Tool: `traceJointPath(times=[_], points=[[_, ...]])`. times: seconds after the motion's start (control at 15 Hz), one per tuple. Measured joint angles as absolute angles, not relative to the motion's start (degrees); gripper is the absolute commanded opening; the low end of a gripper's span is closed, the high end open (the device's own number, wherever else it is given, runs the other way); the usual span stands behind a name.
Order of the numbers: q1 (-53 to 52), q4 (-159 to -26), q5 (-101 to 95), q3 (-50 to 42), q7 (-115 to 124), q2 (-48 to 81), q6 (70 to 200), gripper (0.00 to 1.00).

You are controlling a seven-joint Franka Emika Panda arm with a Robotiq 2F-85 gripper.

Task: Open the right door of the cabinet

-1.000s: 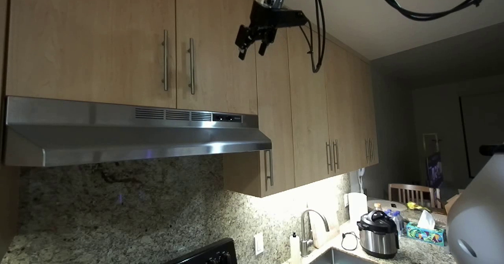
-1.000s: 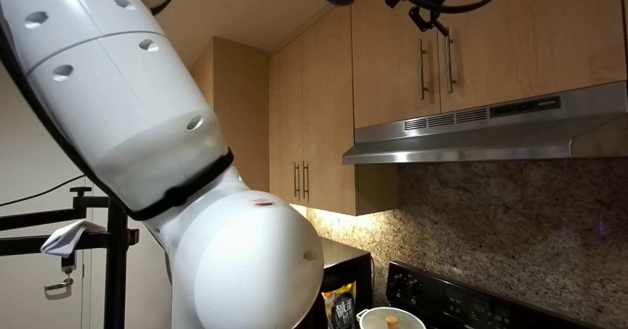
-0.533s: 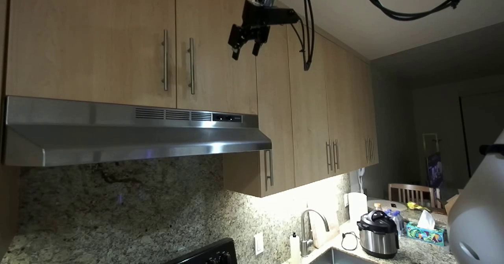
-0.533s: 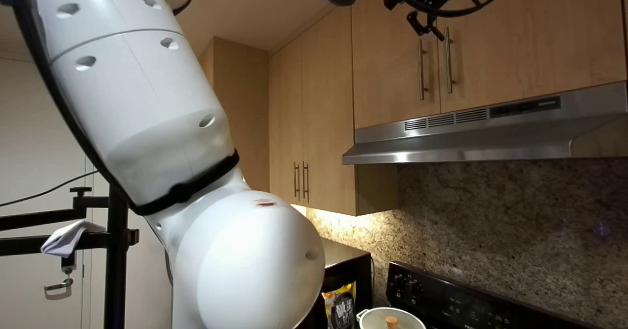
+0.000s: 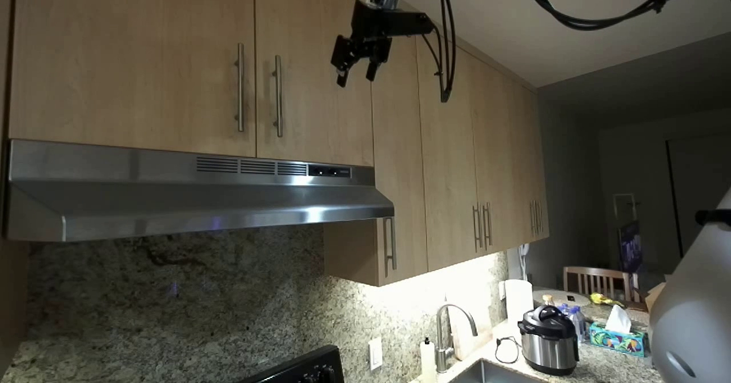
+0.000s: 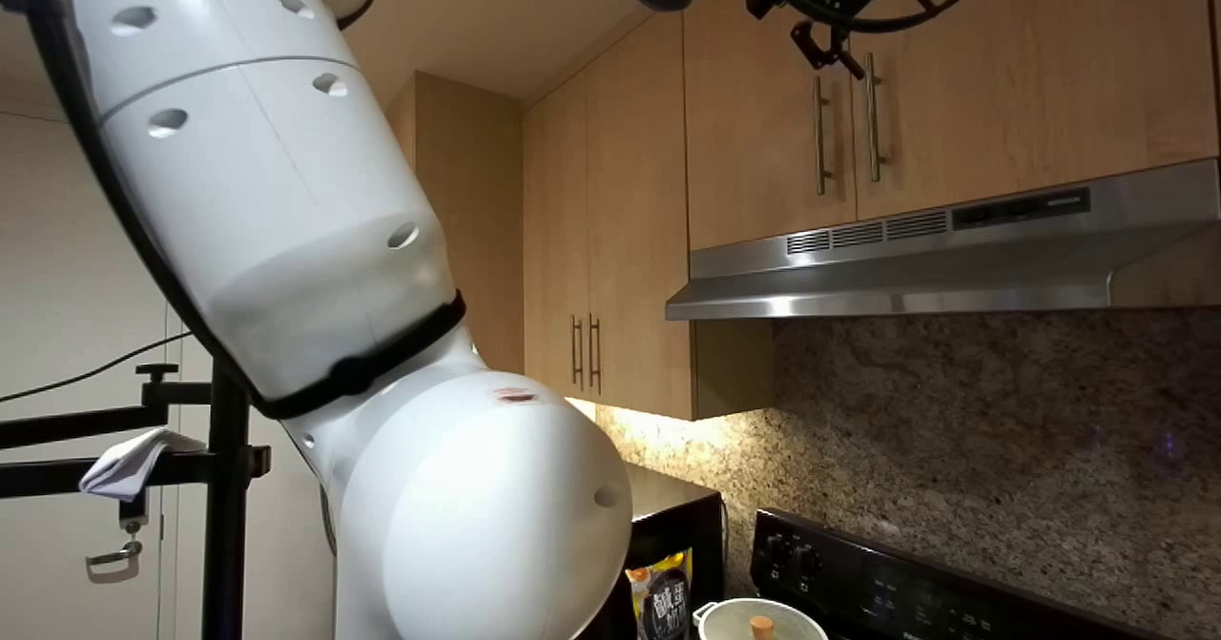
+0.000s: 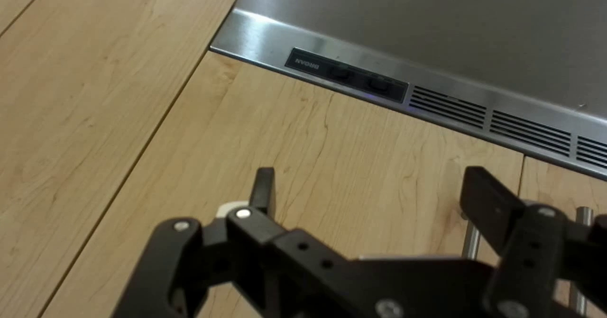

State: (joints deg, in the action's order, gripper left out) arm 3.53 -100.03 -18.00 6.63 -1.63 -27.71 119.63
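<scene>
The cabinet's right door [image 5: 320, 120], a flat light-wood panel, lies flush with its frame. Its vertical silver bar handle [image 5: 278, 96] runs along the left edge; in an exterior view this handle [image 6: 873, 120] stands just below and beside the fingers. My black gripper [image 5: 357, 77] hangs in front of the door's right part, apart from the handle. In the wrist view the jaws of the gripper [image 7: 370, 176] are spread wide, with only the door panel [image 7: 332, 138] behind the gap. There, the right-hand finger [image 7: 493, 204] partly covers the handle [image 7: 471, 244].
The twin door [image 5: 131, 57] adjoins on the left, its own handle [image 5: 240, 88] close by. A steel range hood [image 5: 200, 194] juts out below both doors. Tall cabinet doors [image 5: 448, 160] continue to the right. Loose cables [image 5: 450, 57] dangle beside the gripper.
Between one second and half a second ago, my gripper shifted slightly left in one exterior view. Since then it has held still. The door has not moved.
</scene>
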Motion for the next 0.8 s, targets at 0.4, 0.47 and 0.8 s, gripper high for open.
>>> traceJointPath(times=[0.4,0.47,0.8], points=[[3.53,-100.03,-18.00,6.63,-1.63,-27.71,119.63,1.00],[3.53,-100.03,-18.00,6.63,-1.63,-27.71,119.63,1.00],[3.43,-99.69,-18.13,7.38,-0.34,-27.67,119.67,1.00]])
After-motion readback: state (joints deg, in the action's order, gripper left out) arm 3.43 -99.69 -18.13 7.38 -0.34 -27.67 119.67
